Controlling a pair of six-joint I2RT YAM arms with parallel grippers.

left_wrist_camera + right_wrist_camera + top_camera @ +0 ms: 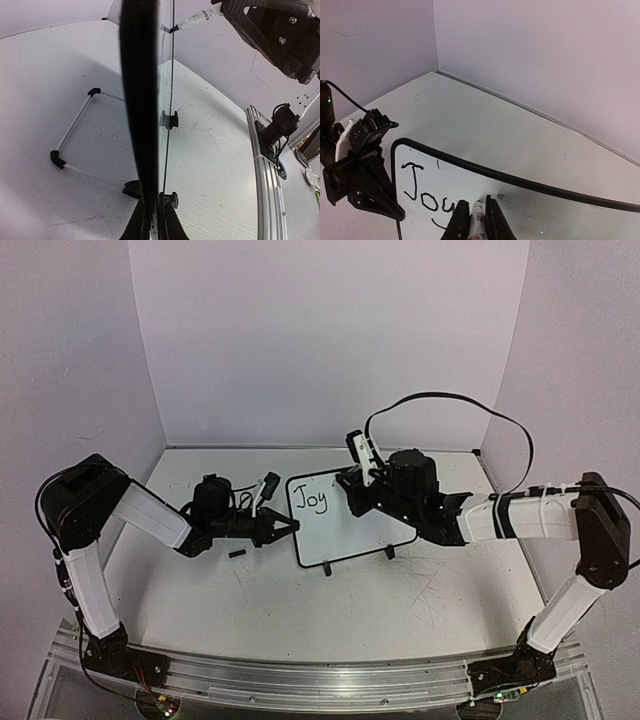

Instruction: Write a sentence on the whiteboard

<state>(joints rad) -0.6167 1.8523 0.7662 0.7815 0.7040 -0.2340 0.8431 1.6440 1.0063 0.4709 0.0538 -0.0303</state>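
The whiteboard stands propped on its small black feet in the middle of the table. On its upper left the sentence reads only "Joy" in black marker. My left gripper is shut on the board's left edge; the left wrist view shows the black frame edge-on between the left gripper's fingers. My right gripper is shut on a marker, tip at the board just right of the "Joy" lettering. The right wrist view has the left gripper at the board's edge.
A small black cap lies on the table below the left gripper. The board's wire stand sticks out behind it. White walls close the table at the back and sides. An aluminium rail runs along the near edge.
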